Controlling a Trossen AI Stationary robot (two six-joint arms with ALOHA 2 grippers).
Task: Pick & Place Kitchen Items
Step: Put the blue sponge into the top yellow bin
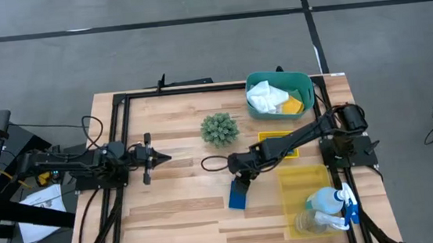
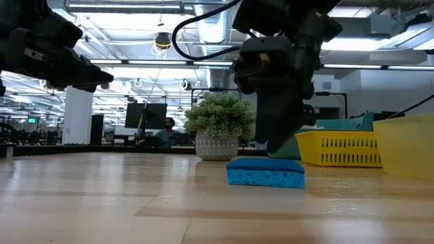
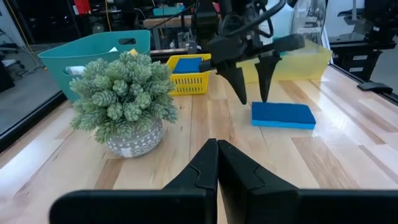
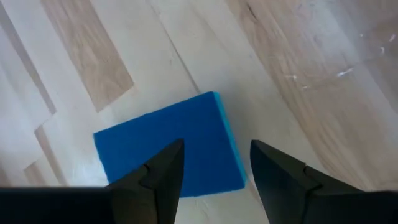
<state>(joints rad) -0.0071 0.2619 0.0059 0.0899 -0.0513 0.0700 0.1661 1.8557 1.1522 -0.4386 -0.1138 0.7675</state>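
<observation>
A blue sponge (image 1: 237, 196) lies flat on the wooden table near its middle, also seen in the low view (image 2: 266, 172) and the left wrist view (image 3: 283, 115). My right gripper (image 4: 216, 146) is open and points steeply down just over the sponge's (image 4: 168, 149) far end, one finger over the sponge and the other past its edge. I see no touch. My left gripper (image 1: 165, 158) waits shut at the table's left, pointing level toward the middle. A white cloth (image 1: 265, 97) and a yellow sponge (image 1: 292, 105) lie in the teal bin (image 1: 306, 82).
A spiky green plant ball (image 1: 219, 129) in a pot stands left of the teal bin. A small yellow basket (image 1: 267, 137) sits under the right arm. At the near right, a yellow bin (image 1: 288, 180) holds a spray bottle (image 1: 333, 199) and a clear spray bottle.
</observation>
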